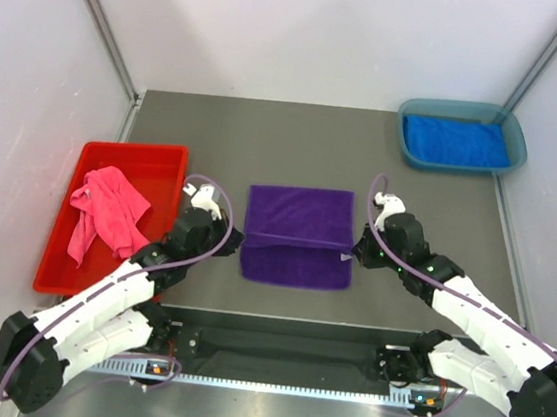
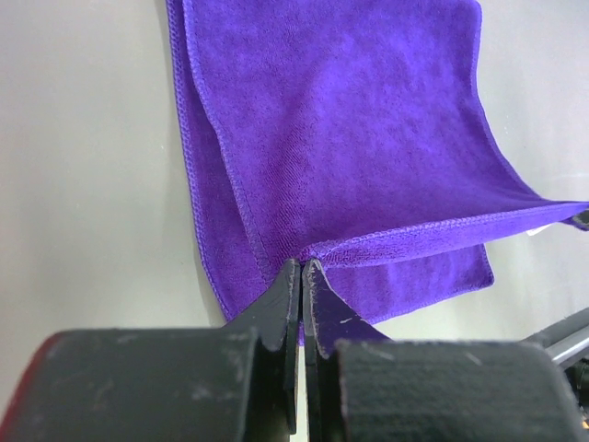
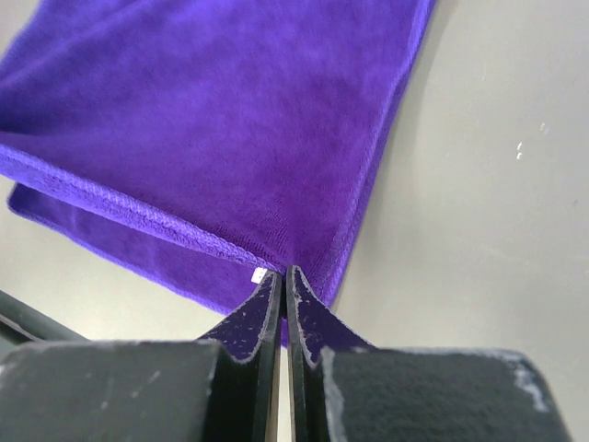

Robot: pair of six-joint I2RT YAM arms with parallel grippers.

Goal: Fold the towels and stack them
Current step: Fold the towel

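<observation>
Folding of the purple terry towel (image 1: 301,221), lying mid-frame on the grey desk (image 1: 227,127), is under way. Left pincer (image 2: 301,267) and right pincer (image 3: 281,273) are each clamped fully shut on one corner of the upper layer's hem. Carry both corners level and at equal pace, hem taut, onto the uncovered lower hem; misaligned corners would likely skew the fold.
</observation>
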